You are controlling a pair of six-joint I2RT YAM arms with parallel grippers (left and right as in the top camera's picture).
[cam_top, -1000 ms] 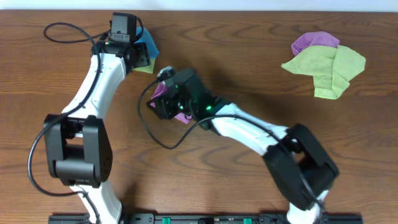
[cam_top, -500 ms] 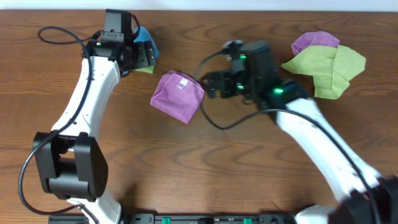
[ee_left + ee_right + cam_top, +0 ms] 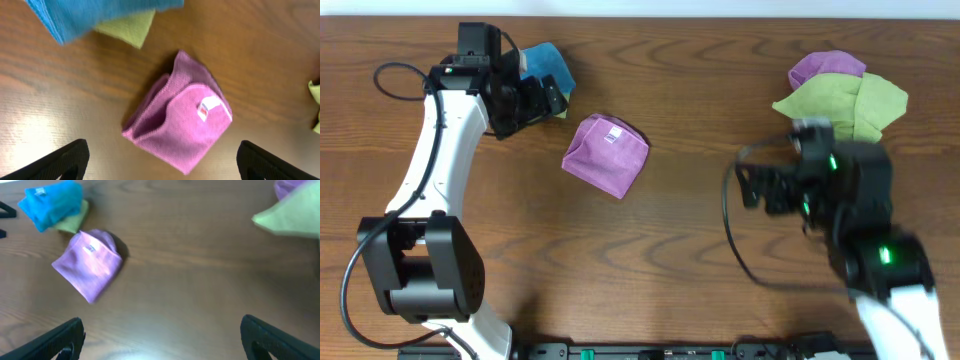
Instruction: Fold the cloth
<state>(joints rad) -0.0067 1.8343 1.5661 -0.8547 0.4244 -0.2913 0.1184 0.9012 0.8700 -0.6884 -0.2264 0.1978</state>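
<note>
Left gripper [image 3: 545, 100] hovers with its fingers [image 3: 60, 157] spread wide and nothing between them, just beyond the folded purple cloth [image 3: 606, 155] on the left arm's side and toward the far edge of the table [image 3: 670, 260]. Its wrist camera looks straight down on that cloth. The right gripper [image 3: 755, 188] is blurred in the overhead view but its wrist view shows the jaws parted and empty as well. It hangs well apart from the purple cloth on the right arm's side, a little nearer the robot. The purple cloth lies flat as a compact packet with its white tag facing up, touched by neither arm. A blue cloth [image 3: 545, 65] lies near it, past the left gripper, on top of a small green cloth [image 3: 127, 27]. Far from the purple cloth on the opposite side sits a loose heap: a crumpled lime-green cloth [image 3: 845, 110] with another purple piece [image 3: 825, 68] poking out behind it. By the look of it, folding of the purple cloth is finished and the work is between pieces. The likely next move is for the left arm to reach down and take hold of the purple cloth.
</note>
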